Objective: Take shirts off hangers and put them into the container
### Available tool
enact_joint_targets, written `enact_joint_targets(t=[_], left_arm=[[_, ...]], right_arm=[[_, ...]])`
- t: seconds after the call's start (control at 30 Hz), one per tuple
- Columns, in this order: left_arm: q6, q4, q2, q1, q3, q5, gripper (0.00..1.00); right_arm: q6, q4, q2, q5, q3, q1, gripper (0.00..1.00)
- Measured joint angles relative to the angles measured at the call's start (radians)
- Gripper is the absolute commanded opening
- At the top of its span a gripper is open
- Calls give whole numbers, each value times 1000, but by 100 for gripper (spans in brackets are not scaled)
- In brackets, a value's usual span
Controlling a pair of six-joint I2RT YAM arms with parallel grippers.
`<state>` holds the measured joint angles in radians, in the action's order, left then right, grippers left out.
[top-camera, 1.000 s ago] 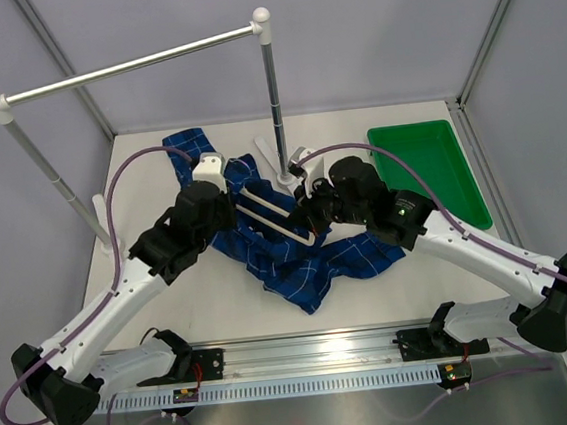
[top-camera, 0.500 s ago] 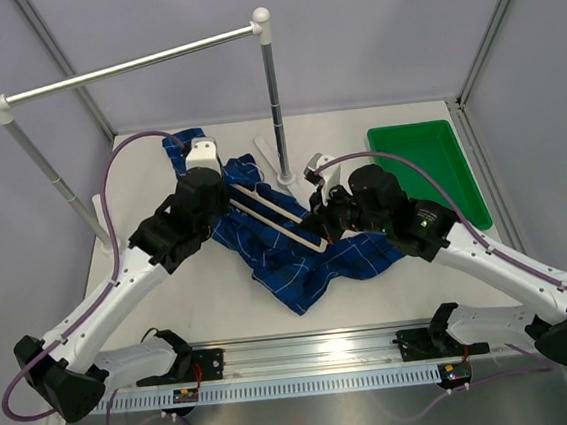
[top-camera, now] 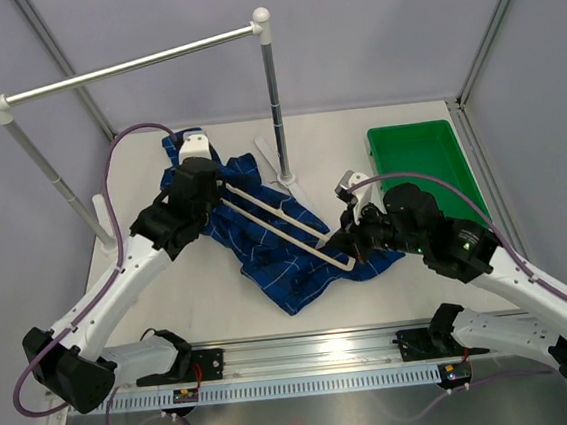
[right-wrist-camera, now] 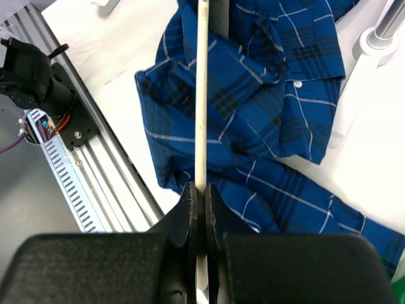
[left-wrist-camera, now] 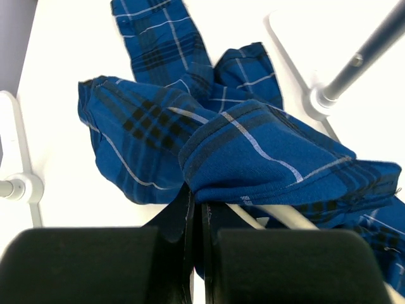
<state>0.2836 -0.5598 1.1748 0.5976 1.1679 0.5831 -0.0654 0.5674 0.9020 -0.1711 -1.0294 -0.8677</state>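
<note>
Pinching a fold of the blue checked shirt [top-camera: 267,254]: the left gripper [left-wrist-camera: 195,201] has its fingers pressed together, with the cloth edge caught at the tips and a thick hump of fabric just beyond them. A pale bar of the wooden hanger [right-wrist-camera: 202,107] pokes out from under that hump, just right of the left fingers.

Right gripper [right-wrist-camera: 201,190] is clamped on the hanger's other end. The bar enters between the fingertips and runs straight away from them over the shirt. Overhead, the hanger lies diagonally between the two grippers, its far end under the fold at the left gripper and its near end clear of the cloth at the right gripper.

Shirt is crumpled on the white table [top-camera: 212,300] between the arms, one sleeve trailing toward the back left, near the foot of the rail post [top-camera: 273,103]. None of it is in the green tray [top-camera: 430,173], which sits close by at the back right.
</note>
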Motion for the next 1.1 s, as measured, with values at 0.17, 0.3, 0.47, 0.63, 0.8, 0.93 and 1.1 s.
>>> enact_joint_targets(t=[0.17, 0.3, 0.47, 0.63, 0.8, 0.93, 1.1], left_arm=[[-3, -1, 17, -61, 0, -16, 0], [-9, -6, 17, -97, 0, -39, 0], [-26, -14, -8, -109, -26, -64, 0], [-59, -1, -132, -109, -135, -150, 0], [-93, 11, -290, -109, -230, -212, 0], [-112, 31, -371, -109, -303, -237, 0], [-125, 37, -382, -109, -350, -269, 0]], right_arm=[[-8, 64, -64, 27, -6, -1, 0], [-14, 127, -70, 65, -60, -1, 0], [-23, 166, -10, 105, -207, -1, 0], [-30, 179, 156, 201, -410, -2, 0], [-30, 191, 381, 292, -621, -2, 0], [-29, 200, 532, 358, -773, -2, 0], [-24, 210, 695, 439, -974, -2, 0]])
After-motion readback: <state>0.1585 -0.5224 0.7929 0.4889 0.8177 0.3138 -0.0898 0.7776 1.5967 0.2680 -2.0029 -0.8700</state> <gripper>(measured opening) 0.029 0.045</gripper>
